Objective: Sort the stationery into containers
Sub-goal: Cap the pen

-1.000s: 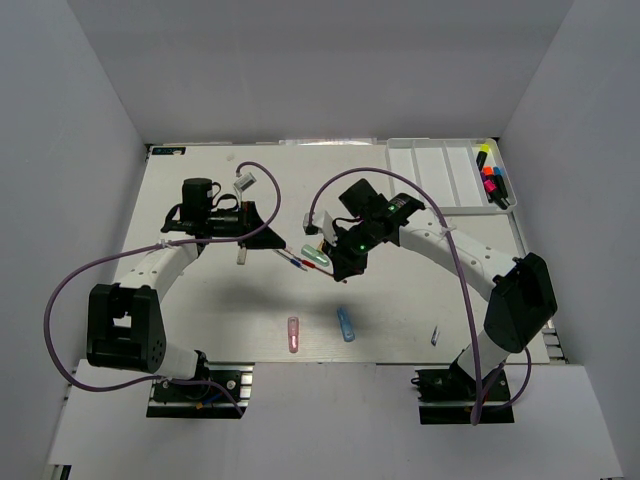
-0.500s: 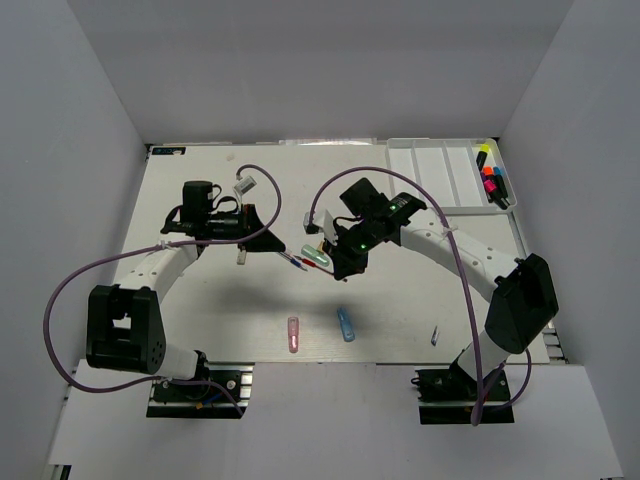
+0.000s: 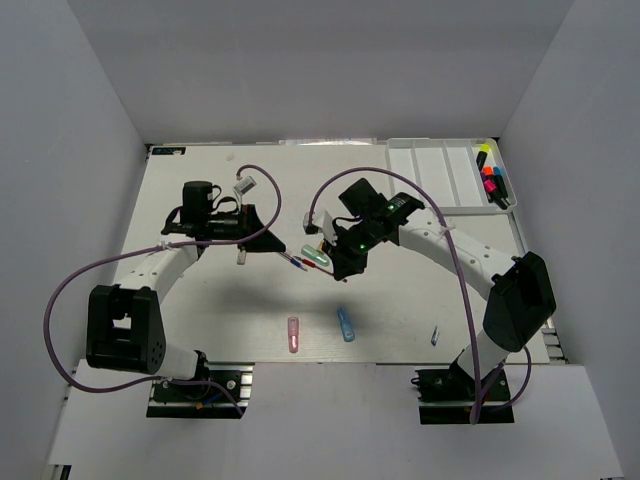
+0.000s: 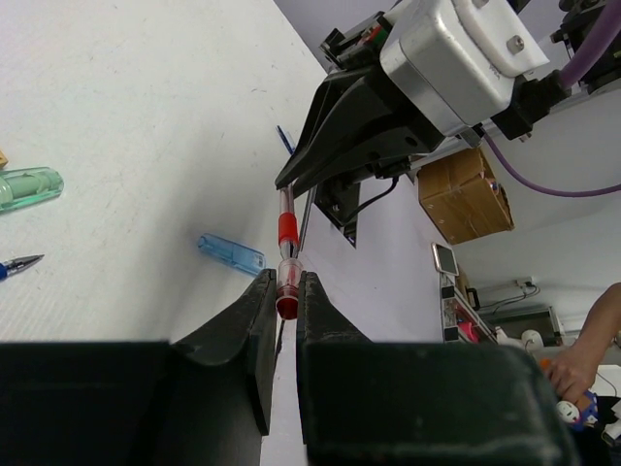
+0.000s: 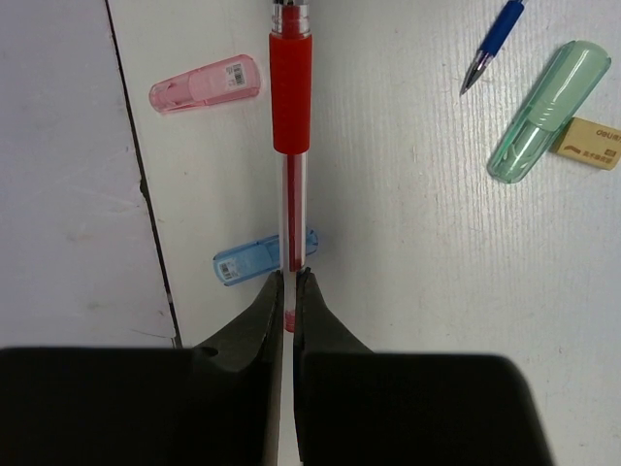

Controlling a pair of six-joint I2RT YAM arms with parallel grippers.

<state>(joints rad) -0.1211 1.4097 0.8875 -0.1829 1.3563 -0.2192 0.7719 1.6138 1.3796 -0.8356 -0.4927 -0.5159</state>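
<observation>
Closest to the arm bases, on the table [image 3: 200,320], lie one pink capsule [image 5: 206,83], one blue capsule [image 5: 243,264] and, off by the right base, one small greyish piece [image 3: 435,335] I can't make out. Just past them the single red pen [image 5: 291,97] is held up off the table with both grippers on it. The right gripper [image 5: 288,283] is pinched tight on the clear barrel, and the left gripper [image 4: 286,282] is narrowly closed round the opposite end. So the pen's long axis runs straight from one set of jaws to the other. Next to it lie one green capsule [image 5: 548,112], one tan eraser [image 5: 587,143] and one blue pen [image 5: 495,44]. Far back on the right sits the one white tray [image 3: 425,170], with four long compartments and what look like at least four highlighters [image 3: 490,180] in the rightmost. It lies well over on the right arm's side, so I'd guess the left lets go.
</observation>
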